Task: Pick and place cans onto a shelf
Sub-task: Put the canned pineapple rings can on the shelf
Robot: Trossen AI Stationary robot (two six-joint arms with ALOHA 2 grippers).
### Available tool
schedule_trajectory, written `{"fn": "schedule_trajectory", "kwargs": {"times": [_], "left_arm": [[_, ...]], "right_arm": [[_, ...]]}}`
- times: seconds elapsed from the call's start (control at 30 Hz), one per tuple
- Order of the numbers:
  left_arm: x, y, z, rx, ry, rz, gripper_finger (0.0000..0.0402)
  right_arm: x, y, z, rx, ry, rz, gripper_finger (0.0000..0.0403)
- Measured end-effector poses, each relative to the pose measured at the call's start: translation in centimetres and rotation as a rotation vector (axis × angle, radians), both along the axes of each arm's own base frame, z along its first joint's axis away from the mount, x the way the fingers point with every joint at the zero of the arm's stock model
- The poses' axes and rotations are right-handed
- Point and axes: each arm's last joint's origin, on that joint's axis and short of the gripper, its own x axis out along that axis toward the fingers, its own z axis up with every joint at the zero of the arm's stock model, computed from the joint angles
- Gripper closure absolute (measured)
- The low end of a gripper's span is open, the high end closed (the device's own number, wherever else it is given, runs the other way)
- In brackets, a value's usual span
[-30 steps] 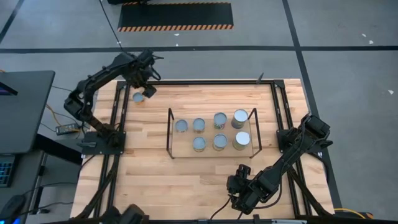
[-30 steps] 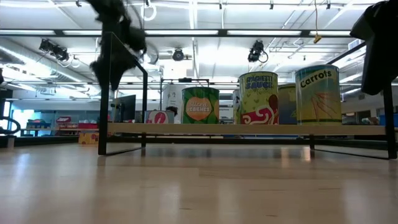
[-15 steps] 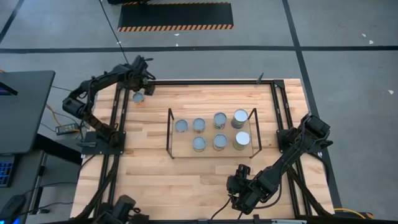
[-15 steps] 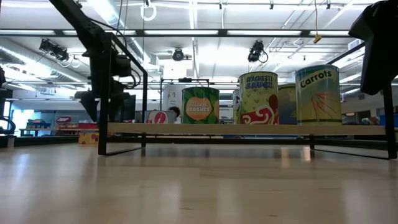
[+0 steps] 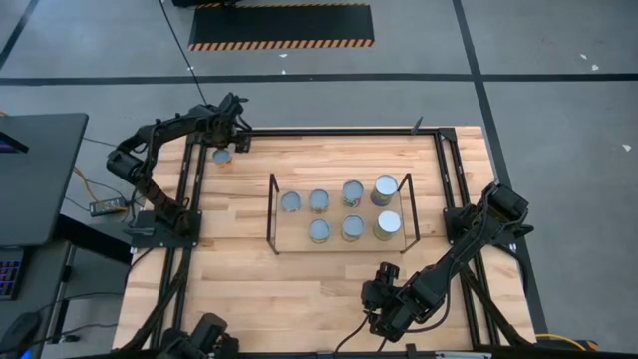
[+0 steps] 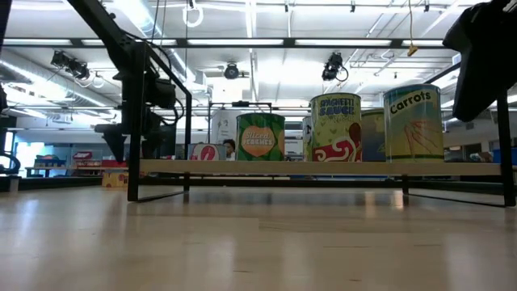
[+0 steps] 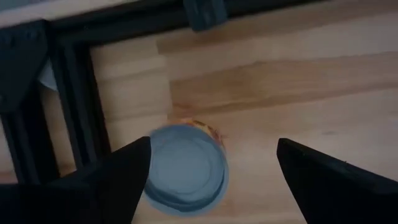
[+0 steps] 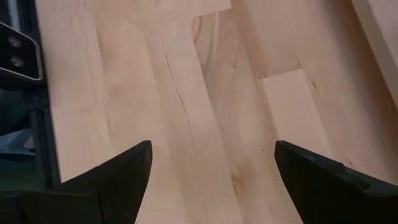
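Fingers (image 7: pixel 112 180) of my left gripper (image 5: pixel 228 135) stood spread over a lone can (image 5: pixel 221 157) near the worktop's (image 5: pixel 299 289) far left corner, not touching it. Seven cans (image 5: pixel 351 192) sat on the shelf (image 5: pixel 299 224). My right gripper (image 5: pixel 384 311) waited open near the front edge.

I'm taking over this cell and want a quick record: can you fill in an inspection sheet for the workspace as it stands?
Surface: light-wood table, bare in front of the shelf.
Job's things: seven cans on the shelf; one loose can at the far-left corner.
Clutter: nothing seen.
Grippers: left gripper open, over the loose can, not gripping; right gripper open, empty, over bare wood at the near edge.
Cables: orange cable on the floor left of the table.
Surroundings: grey floor with black tape lines; hazard-striped mat beyond the table.
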Motion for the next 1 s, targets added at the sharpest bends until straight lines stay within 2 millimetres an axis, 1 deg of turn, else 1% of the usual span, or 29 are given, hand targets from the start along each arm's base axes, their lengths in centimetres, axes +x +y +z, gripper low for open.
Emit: {"fn": "schedule_trajectory", "kwargs": {"times": [0.13, 0.3, 0.43, 0.53, 0.7, 0.87, 1.0], "left_arm": [[0.1, -0.1, -0.4, 0.001, 0.018, 0.080, 0.0055], [-0.1, -0.4, -2.0, -0.081, 0.072, 0.182, 0.0055], [0.1, -0.3, -2.2, -0.031, 0.077, 0.269, 0.0056], [0.0, -0.7, -2.5, -0.030, 0.100, 0.323, 0.0058], [0.3, -1.3, -3.1, 0.015, 0.100, 0.404, 0.0073], [0.7, -1.8, -3.4, 0.026, 0.085, 0.411, 0.0078], [1.5, -2.3, -3.6, 0.038, 0.083, 0.370, 0.0079]], "right_arm": [[0.1, 0.2, 0.1, 0.015, -0.015, 0.000, 0.0056], [0.2, 0.5, 0.2, 0.017, -0.054, -0.002, 0.0056], [0.0, 0.9, 0.3, 0.009, -0.086, 0.001, 0.0056], [-0.3, 1.3, 0.3, 0.009, -0.090, 0.016, 0.0056], [-1.1, 2.0, 0.3, -0.010, -0.110, 0.042, 0.0056], [-1.9, 2.8, 0.4, -0.048, -0.128, 0.093, 0.0056], [-2.3, 3.1, 0.4, -0.069, -0.132, 0.130, 0.0056]]}}
